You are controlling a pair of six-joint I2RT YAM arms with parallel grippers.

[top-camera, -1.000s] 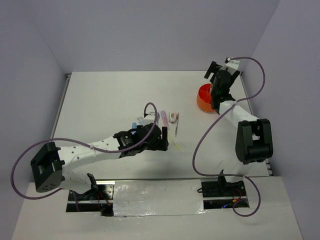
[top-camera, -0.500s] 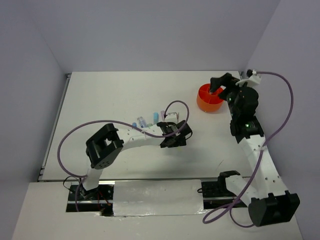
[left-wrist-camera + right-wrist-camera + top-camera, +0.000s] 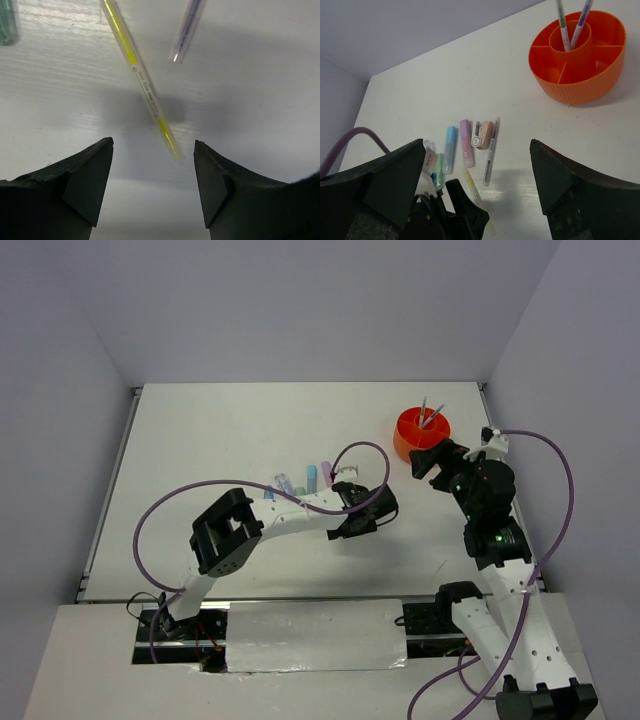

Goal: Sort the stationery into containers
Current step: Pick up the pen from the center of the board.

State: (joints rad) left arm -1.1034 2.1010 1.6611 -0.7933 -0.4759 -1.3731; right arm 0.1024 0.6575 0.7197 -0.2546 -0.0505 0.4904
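- Left claw (image 3: 366, 524), top view: it reaches out low over the white table (image 3: 200, 440), at the near end of the stationery row (image 3: 305, 478). You can't read its jaws from up here. Yr right claw (image 3: 428, 460) hangs just beside the round orange plastic organiser pot (image 3: 420, 445). Two thin pens (image 3: 430, 412) stand in the pot's centre cup.
- Left wrist view: jaws stand apart w/ nothing held. The thin clear-bodied yellow pen (image 3: 142, 85) lies slanted on the table. Its tip end is between the two fingers and touches neither. A thin purple pen (image 3: 187, 27) lies near it but apart, and a green item (image 3: 6, 22) sits at the frame corner.
- Handling, my read: the yellow pen looks v. light, stiff, smooth and round, so it will prob. roll or squirt out of a weak pinch. Pinch across the barrel nearer mid-length, not at the tip, so it doesn't swing or tilt.
- Right wrist view: the right claw is wide open and empty. On the table ahead lie a stubby blue marker (image 3: 450, 150), a stubby pale-purple marker (image 3: 465, 150) and a small pink-and-white block (image 3: 482, 135), w/ the purple and yellow pens alongside. The pot sits well apart from that row, its outer compartments bare as far as you can see.
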